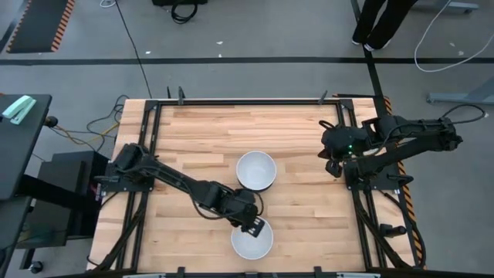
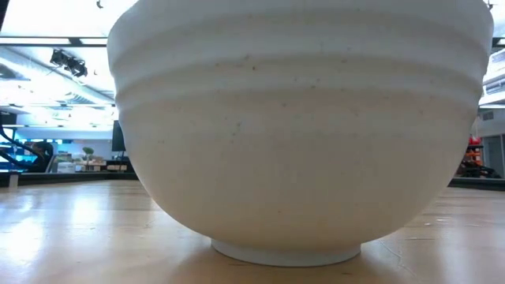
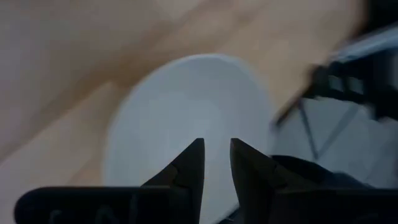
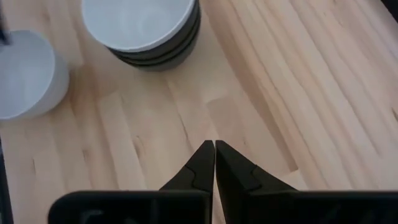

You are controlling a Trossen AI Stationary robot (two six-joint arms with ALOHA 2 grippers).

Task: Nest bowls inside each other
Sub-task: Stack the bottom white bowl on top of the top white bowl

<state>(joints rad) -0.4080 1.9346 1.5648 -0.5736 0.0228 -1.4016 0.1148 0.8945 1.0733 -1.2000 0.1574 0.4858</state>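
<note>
A stack of bowls [image 1: 255, 171] stands mid-table: a glossy white bowl [image 4: 142, 25] sits nested in matte black ones [image 4: 163, 57]. A second white bowl [image 1: 252, 243] stands alone on its foot ring at the near edge, and it fills the low view [image 2: 300, 126]. My left gripper [image 1: 257, 226] hangs over this bowl's far rim. Its fingers are a narrow gap apart above the bowl's hollow [image 3: 186, 112], touching nothing that I can see. My right gripper [image 1: 333, 167] waits at the right side of the table, shut [image 4: 214, 148] and holding nothing.
Bare wooden tabletop [image 1: 193, 131] lies left of and beyond the stack, and between the stack and the right arm. The lone bowl stands close to the table's near edge [image 1: 309, 266]. A black metal frame [image 1: 247, 101] borders the table.
</note>
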